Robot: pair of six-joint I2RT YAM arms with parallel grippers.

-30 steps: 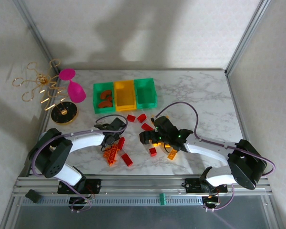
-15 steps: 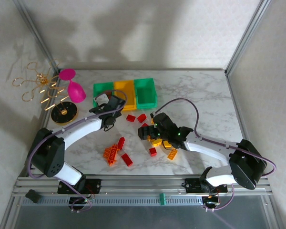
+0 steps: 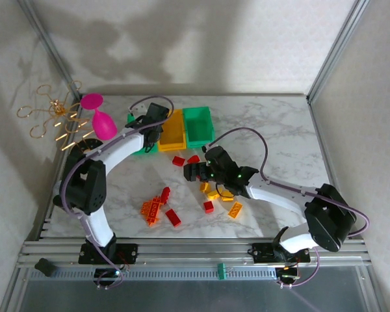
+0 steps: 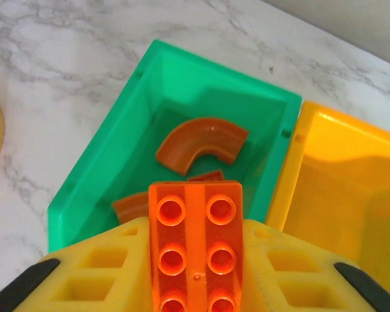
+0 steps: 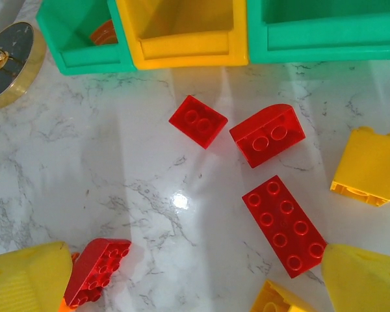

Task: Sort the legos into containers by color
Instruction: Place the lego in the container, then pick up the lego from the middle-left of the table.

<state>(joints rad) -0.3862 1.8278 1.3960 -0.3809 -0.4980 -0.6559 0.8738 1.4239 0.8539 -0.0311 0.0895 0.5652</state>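
My left gripper (image 4: 196, 273) is shut on an orange lego (image 4: 195, 214), held above the near wall of the left green container (image 4: 97, 169). Two orange arches (image 4: 203, 140) lie inside it. From above, this gripper (image 3: 153, 125) hangs over that container (image 3: 135, 119), beside the yellow container (image 3: 171, 130) and the right green container (image 3: 199, 125). My right gripper (image 5: 195, 279) is open over bare marble, with a long red lego (image 5: 284, 225) just inside its right finger and a red lego (image 5: 97, 270) by its left finger. A small red lego (image 5: 197, 121), a rounded red one (image 5: 268, 135) and a yellow one (image 5: 367, 166) lie ahead.
A pink goblet (image 3: 99, 117) and a gold wire stand (image 3: 58, 120) on a dark round base (image 3: 86, 155) stand left of the containers. Orange legos (image 3: 151, 211) and red legos (image 3: 173, 218) lie near the front left. An orange lego (image 3: 235, 209) rests front centre.
My left arm has swung from the orange pile near the front up to the left green container, carrying the orange lego. My right gripper has shifted a little left and away.
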